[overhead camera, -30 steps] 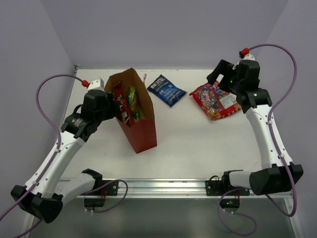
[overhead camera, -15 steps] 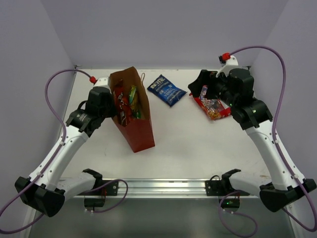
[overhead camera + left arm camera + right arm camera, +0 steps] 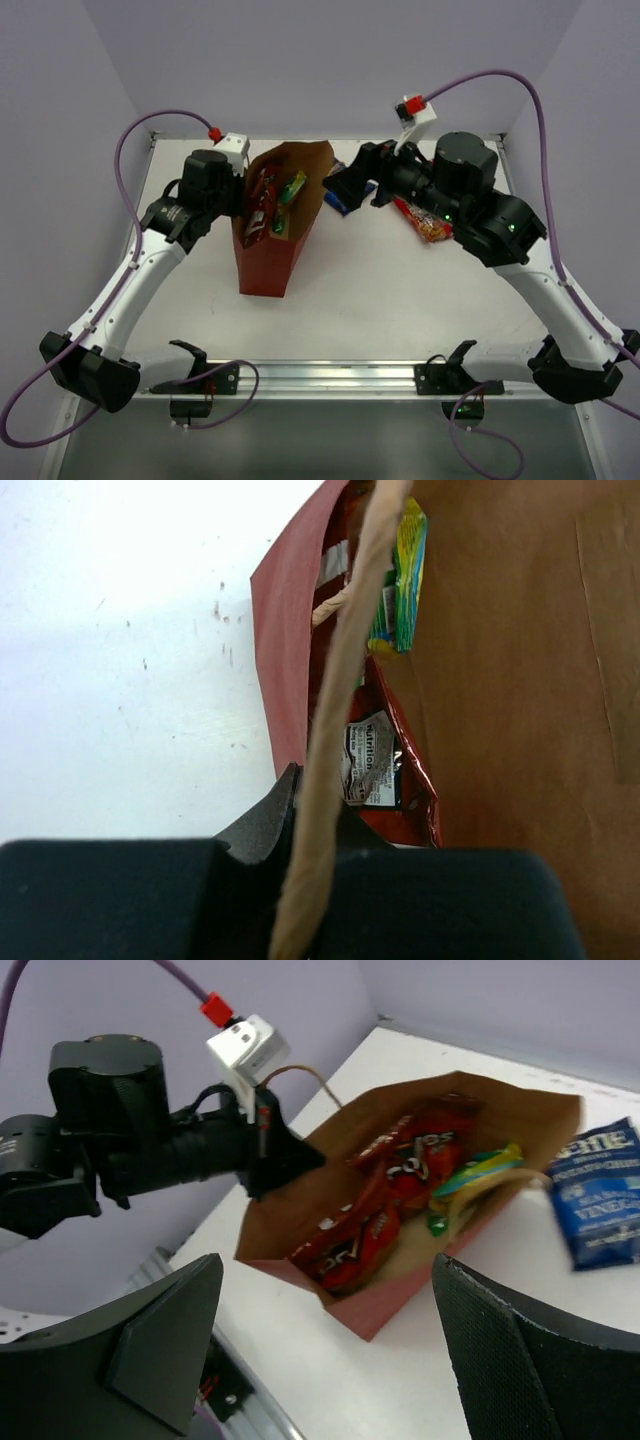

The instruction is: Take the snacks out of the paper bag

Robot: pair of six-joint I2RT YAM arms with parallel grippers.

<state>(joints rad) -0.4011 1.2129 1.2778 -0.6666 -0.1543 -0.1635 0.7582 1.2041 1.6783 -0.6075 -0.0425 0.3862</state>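
The red paper bag (image 3: 265,262) stands left of centre, its brown mouth tipped open toward the right. My left gripper (image 3: 243,188) is shut on the bag's left rim, under the pale cord handle (image 3: 345,690). Inside lie red chip bags (image 3: 385,1215) and a green-yellow packet (image 3: 478,1175). A blue packet (image 3: 598,1200) lies on the table beside the bag's mouth, partly hidden under my right arm in the top view. My right gripper (image 3: 365,188) hovers open just right of the bag's mouth, holding nothing. A red multicolour packet (image 3: 425,222) lies further right.
The white table (image 3: 400,300) ends in a metal rail (image 3: 320,375) at the near edge. Purple walls close in the back and sides. Purple cables loop above both arms.
My left gripper shut on the bag's paper rim and pulled the bag's top back, tipping its mouth to the right. My right arm swung left from the red multicolour packet to the bag's mouth.
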